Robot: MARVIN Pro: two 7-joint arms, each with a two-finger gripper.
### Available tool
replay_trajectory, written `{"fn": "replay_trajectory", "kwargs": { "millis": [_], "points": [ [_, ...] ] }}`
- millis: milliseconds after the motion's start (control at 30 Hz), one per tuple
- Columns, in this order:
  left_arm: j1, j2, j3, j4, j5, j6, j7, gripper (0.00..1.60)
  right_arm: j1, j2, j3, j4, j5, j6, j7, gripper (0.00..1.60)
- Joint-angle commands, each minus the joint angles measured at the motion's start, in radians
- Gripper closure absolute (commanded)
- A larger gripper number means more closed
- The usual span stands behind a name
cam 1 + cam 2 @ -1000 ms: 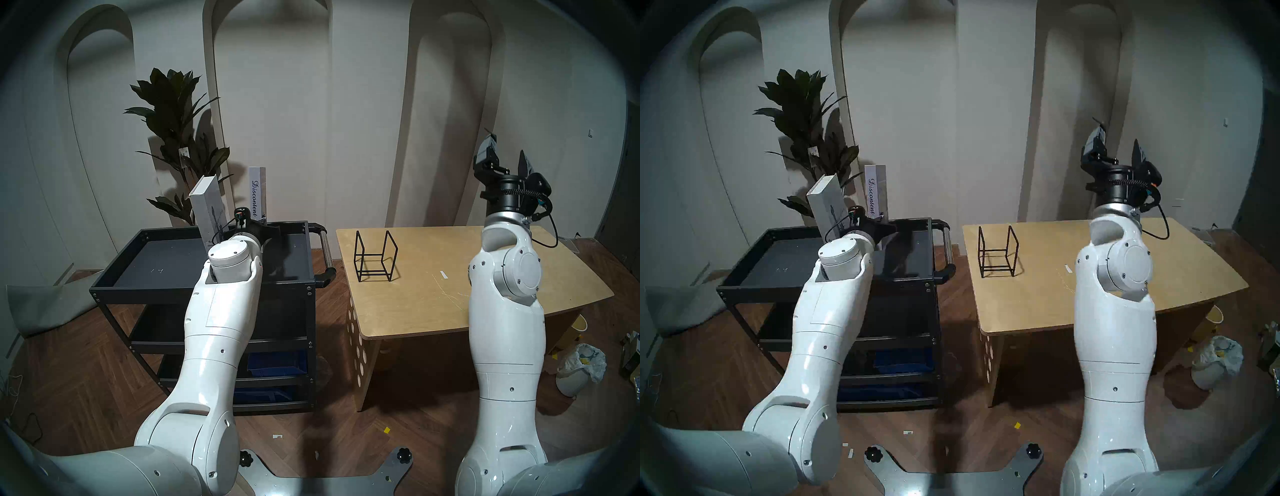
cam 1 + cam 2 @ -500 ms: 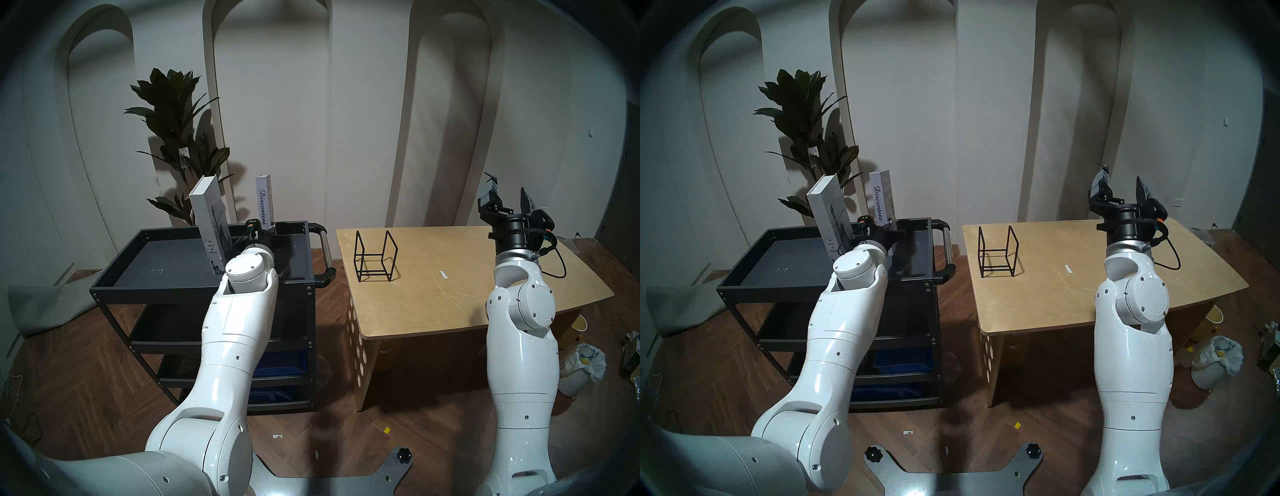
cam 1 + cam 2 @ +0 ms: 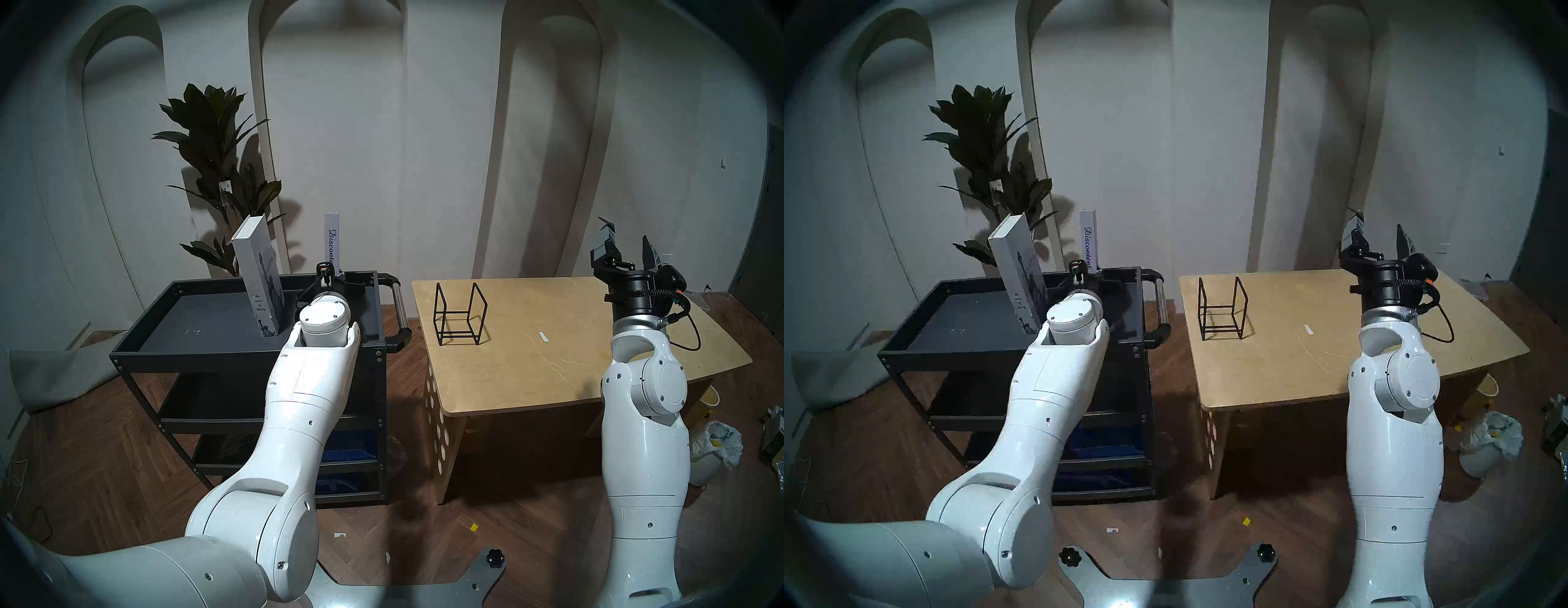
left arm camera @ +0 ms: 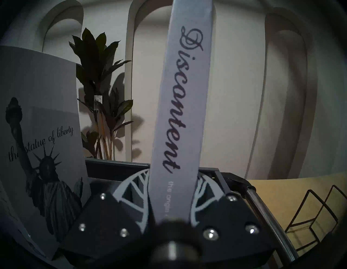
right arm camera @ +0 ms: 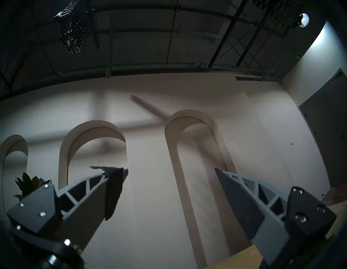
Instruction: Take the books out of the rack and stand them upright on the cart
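1. My left gripper (image 4: pixel 171 199) is clamped on the grey-lavender book (image 4: pixel 185 105), spine reading "Discontent", upright over the black cart (image 3: pixel 254 352).
2. White "the statue of liberty" book (image 3: pixel 259 276) stands on the cart's top tray.
3. My right gripper (image 5: pixel 170 187) hangs spread, holding nothing; wire rack (image 3: pixel 460 314) sits bookless on the wooden table (image 3: pixel 551 382).

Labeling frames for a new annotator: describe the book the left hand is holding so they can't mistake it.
Find the black cart left of the wooden table. Two tall books stand over its top tray; it's the right one, clamped low in the left hand. Thin, pale grey-lavender, upright, spine reading "Discontent", unlike the thicker, leaning white Statue of Liberty book.
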Motion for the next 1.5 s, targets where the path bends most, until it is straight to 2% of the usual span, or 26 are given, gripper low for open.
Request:
{"fn": "replay_trajectory", "kwargs": {
  "millis": [0, 367, 533, 1067, 1467],
  "points": [
    [-0.08, 0.007, -0.015, 0.037, -0.005, 0.013, 0.007, 1.6, 0.007, -0.006, -0.005, -0.035, 0.006, 0.002, -0.003, 0.0],
    [-0.09, 0.019, -0.041, 0.061, -0.012, 0.031, 0.005, 1.6, -0.001, -0.013, -0.007, -0.046, 0.005, 0.004, -0.008, 0.0],
    [-0.066, 0.016, -0.089, 0.007, -0.07, 0.14, -0.026, 1.6, -0.006, -0.017, -0.009, -0.059, 0.004, 0.006, -0.013, 0.0],
    [0.03, 0.049, -0.059, -0.067, -0.056, 0.268, -0.056, 1.6, 0.007, -0.026, -0.047, -0.103, -0.017, 0.054, -0.055, 0.0],
    [0.032, 0.054, -0.047, -0.068, -0.045, 0.302, -0.056, 1.6, 0.018, -0.031, -0.066, -0.123, -0.028, 0.08, -0.082, 0.0]
  ]
}}
